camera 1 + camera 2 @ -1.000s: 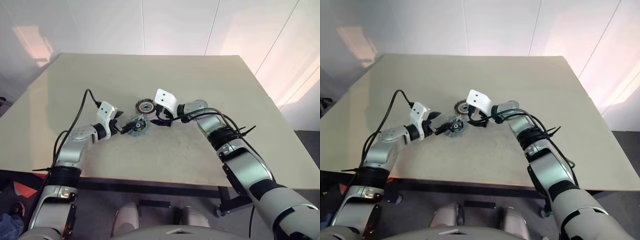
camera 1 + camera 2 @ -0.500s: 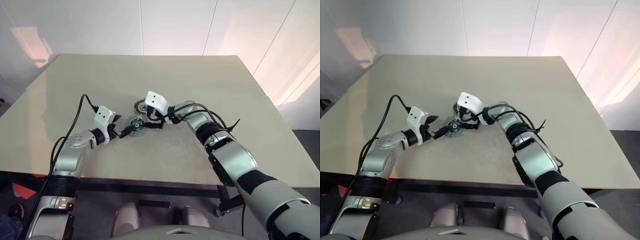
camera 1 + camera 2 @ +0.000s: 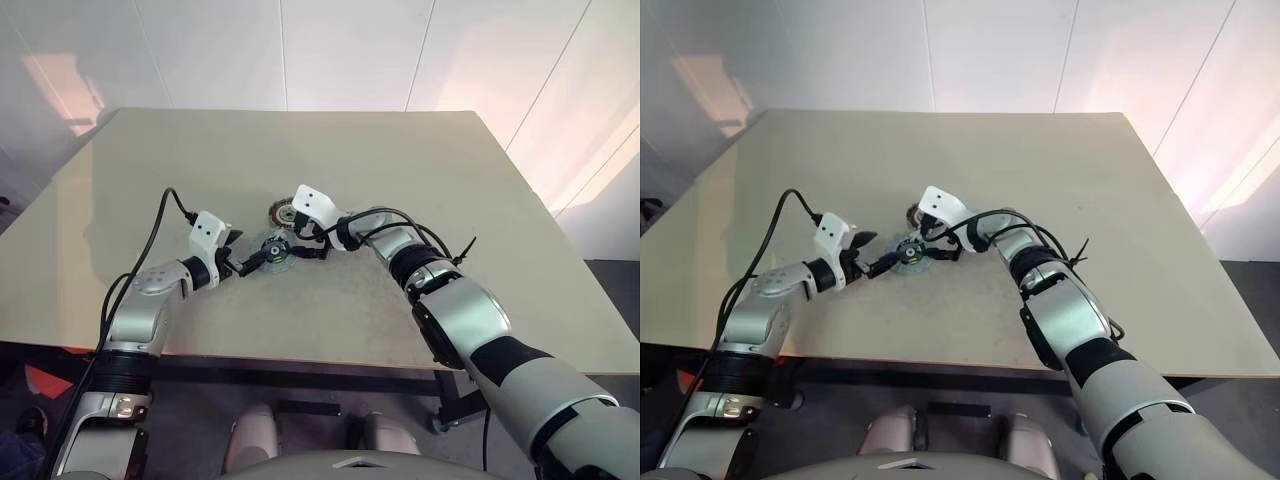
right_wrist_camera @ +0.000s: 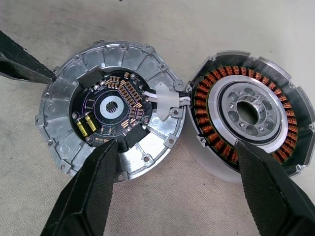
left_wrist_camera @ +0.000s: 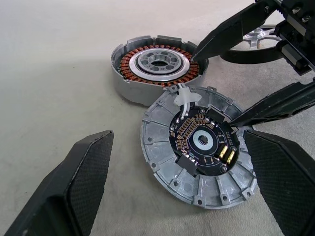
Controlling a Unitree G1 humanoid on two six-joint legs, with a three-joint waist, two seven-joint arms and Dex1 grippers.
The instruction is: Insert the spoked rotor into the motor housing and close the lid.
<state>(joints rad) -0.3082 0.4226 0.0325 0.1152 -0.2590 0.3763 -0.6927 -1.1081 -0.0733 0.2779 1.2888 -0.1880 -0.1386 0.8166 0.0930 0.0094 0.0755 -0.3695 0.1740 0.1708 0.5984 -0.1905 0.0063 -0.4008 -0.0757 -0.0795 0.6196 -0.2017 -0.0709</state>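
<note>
Rotor not yet in, lid still off, on the beige tabletop (image 3: 420,180).

The short round silver motor housing (image 4: 251,118), its ring of copper windings bare around an empty centre, sits just beside the flat ribbed grey lid (image 5: 199,147), which lies with its dark circuit hub facing up; white wires join the two. The spoked silver rotor (image 5: 256,37) lies just to the right of them, uninserted. The left gripper (image 5: 182,191) hangs spread wide before the lid. The right gripper (image 4: 177,191) is spread above lid and housing, holding nothing. Both steps remain.
</note>
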